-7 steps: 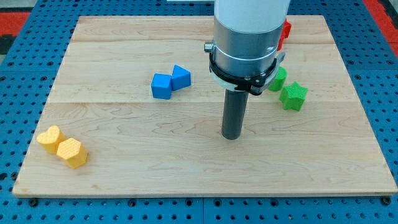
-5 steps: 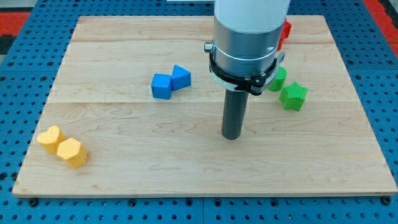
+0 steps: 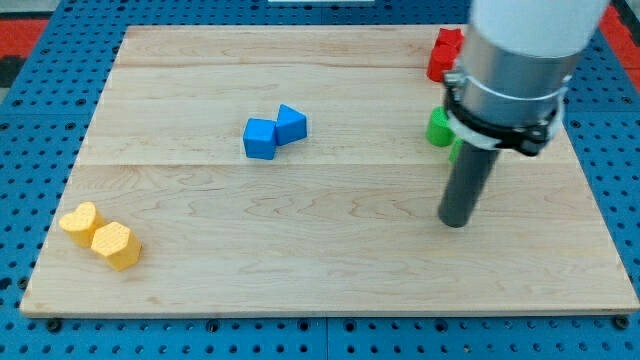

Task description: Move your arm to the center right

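There is no claw here, only a dark rod, so nothing is held; my tip (image 3: 455,222) rests on bare wood of the bench (image 3: 300,250), right of centre, touching no block. Just above it toward the view's top, a green block (image 3: 438,127) peeks from behind the arm, with a red block (image 3: 443,52) farther up. Two blue blocks (image 3: 274,131) touch well to the left; two yellow blocks (image 3: 100,235) sit together at lower left.
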Tool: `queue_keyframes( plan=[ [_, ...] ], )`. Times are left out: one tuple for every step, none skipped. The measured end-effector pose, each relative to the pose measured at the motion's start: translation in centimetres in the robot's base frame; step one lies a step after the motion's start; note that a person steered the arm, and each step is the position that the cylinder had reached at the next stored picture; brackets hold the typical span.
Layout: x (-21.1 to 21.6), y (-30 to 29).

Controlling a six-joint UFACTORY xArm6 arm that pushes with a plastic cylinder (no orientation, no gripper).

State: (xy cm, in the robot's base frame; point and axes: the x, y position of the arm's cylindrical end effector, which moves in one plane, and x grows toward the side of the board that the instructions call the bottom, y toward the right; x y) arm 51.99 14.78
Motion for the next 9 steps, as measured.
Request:
queue_keyframes(
  plan=[
    [-0.6,1.6],
    [-0.8,3.9],
    [-2.9,8.1],
    [-5.2,12.9],
    [-7.0,13.6],
    [-7.6,12.3],
    [-7.9,11.2],
    [-8.0,11.2],
    [-8.0,11.2]
  ],
)
